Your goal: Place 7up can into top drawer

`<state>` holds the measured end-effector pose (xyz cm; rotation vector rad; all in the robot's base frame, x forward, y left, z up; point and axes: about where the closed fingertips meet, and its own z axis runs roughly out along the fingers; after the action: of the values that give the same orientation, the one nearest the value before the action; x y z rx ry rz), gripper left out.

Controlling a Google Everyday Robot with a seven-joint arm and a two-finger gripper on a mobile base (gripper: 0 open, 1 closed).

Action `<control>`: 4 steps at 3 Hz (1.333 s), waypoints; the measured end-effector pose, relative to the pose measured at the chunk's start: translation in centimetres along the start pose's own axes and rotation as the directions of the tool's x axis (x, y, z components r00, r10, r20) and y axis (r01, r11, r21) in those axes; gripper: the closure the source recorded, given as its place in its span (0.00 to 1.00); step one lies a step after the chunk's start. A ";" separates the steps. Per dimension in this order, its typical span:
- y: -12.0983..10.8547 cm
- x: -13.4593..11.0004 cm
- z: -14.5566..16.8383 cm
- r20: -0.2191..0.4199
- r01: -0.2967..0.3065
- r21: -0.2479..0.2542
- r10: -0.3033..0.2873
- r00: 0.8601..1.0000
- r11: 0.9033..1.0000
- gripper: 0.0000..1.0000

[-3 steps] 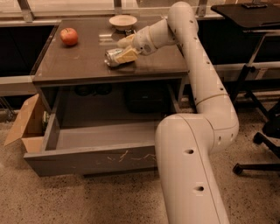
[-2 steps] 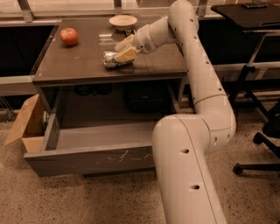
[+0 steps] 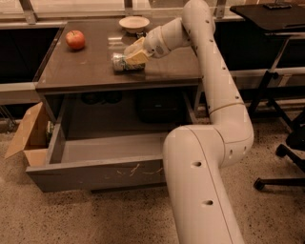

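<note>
At the left edge a brown cardboard box (image 3: 24,138) sits on the floor, touching the side of the top drawer (image 3: 95,174); the drawer stands wide open across the lower left of the frame, under the table (image 3: 86,78); a red apple (image 3: 75,39) rests at the upper left of the tabletop; towards the upper middle the 7up can (image 3: 120,63) lies on its side on the table; the gripper (image 3: 132,54) is on the can's right end, its pale fingers (image 3: 138,58) closed onto it; a shallow bowl (image 3: 134,23) sits just behind; the white arm (image 3: 214,86) sweeps down the right; a black stand (image 3: 271,14) fills the upper right corner.
</note>
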<state>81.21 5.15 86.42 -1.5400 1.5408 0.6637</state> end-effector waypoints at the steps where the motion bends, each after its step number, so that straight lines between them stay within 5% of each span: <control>1: 0.1 -0.1 0.2 0.001 0.004 -0.004 -0.004 1.000 1.000 0.78; 4: 0.1 -0.3 0.4 -0.002 0.008 -0.005 -0.008 1.000 1.000 0.08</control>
<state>81.18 5.67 86.44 -1.5507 1.5344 0.6621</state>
